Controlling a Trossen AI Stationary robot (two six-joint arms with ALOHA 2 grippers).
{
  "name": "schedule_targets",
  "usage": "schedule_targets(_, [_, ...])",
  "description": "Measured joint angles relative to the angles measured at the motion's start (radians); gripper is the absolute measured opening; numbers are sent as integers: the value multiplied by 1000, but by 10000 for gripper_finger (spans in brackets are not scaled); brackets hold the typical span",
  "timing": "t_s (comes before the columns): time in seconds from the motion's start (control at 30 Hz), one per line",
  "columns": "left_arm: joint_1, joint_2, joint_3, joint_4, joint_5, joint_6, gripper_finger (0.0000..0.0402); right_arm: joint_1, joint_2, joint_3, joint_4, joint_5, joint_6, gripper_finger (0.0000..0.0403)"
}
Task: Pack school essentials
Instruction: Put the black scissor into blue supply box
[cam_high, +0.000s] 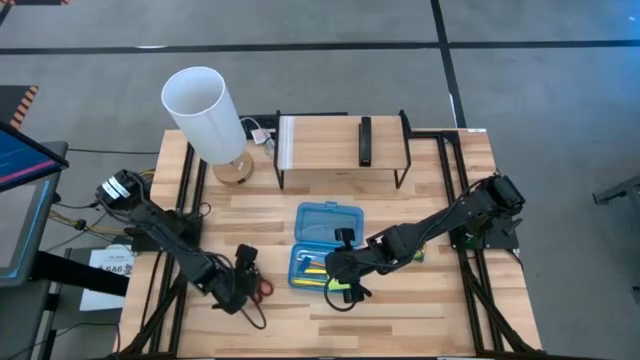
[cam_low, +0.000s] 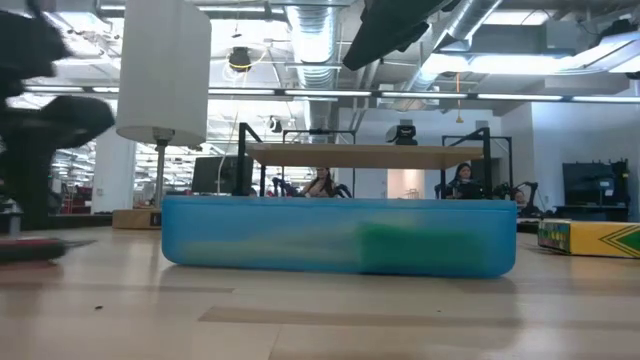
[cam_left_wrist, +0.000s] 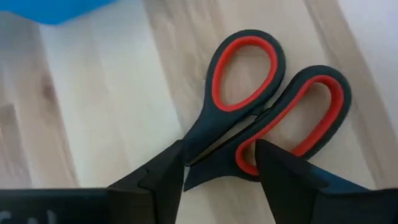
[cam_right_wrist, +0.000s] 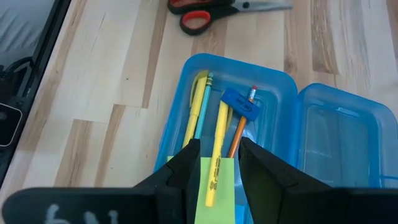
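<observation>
The red-handled scissors (cam_left_wrist: 214, 134) lie flat on the wooden table, left of the blue case (cam_high: 330, 208), and also show in the right wrist view (cam_right_wrist: 199, 18). My left gripper (cam_left_wrist: 217, 165) is open and points steeply down, its fingers on either side of the scissors' handles. The case's tray (cam_right_wrist: 174, 124) holds a yellow marker (cam_right_wrist: 219, 137), pencils (cam_right_wrist: 196, 112), a blue eraser (cam_right_wrist: 239, 104) and the green sticky-note pad (cam_right_wrist: 227, 193). The marker's end lies over the pad. My right gripper (cam_right_wrist: 219, 146) hovers above the tray's right end with its fingers apart. The crayon box (cam_low: 590, 238) lies on the table right of the case. My left gripper stands over the scissors from above, its open fingers on either side of the spot where the two handle loops meet (cam_left_wrist: 249, 134). The scissors lie flat on the table. Whether a finger touches them, I cannot tell.
A lamp with a white shade (cam_high: 205, 110) stands at the far left. A wire shelf (cam_high: 340, 150) carrying a black bar (cam_high: 366, 140) stands at the back. The case's open lid (cam_right_wrist: 348, 143) lies on the tray's far side. Bare wood runs along the near edge.
</observation>
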Motion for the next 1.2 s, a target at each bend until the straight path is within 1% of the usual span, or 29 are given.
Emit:
schedule_targets(0.1, [26, 0, 32, -13, 35, 32, 195, 0, 0, 0, 0, 0, 0, 128])
schedule_targets(0.27, [29, -2, 90, -71, 72, 50, 197, 0, 0, 0, 0, 0, 0, 130])
schedule_targets(0.4, [35, -3, 97, -105, 138, 69, 197, 0, 0, 0, 1, 0, 0, 128])
schedule_targets(0.5, [45, -3, 94, -99, 134, 152, 197, -1, 0, 0, 6, 0, -3, 128])
schedule_targets(0.67, [89, -3, 94, -49, 118, 203, 197, -6, 0, 0, 8, 0, -8, 128])
schedule_targets(0.73, [101, 7, 94, -24, 138, 222, 199, -6, 0, 0, 8, 0, -8, 128])
schedule_targets(0.87, [113, 55, 96, -29, 170, 235, 224, -6, 0, 0, 7, 0, -8, 128])
schedule_targets(1.03, [114, 115, 101, -34, 164, 242, 265, -6, 0, 0, 10, 0, -9, 128])
schedule_targets(1.13, [117, 129, 103, -39, 164, 238, 270, -6, 0, 0, 11, 0, -9, 128])
schedule_targets(1.2, [119, 131, 103, -40, 164, 234, 263, -6, 0, 0, 10, 0, -9, 128])
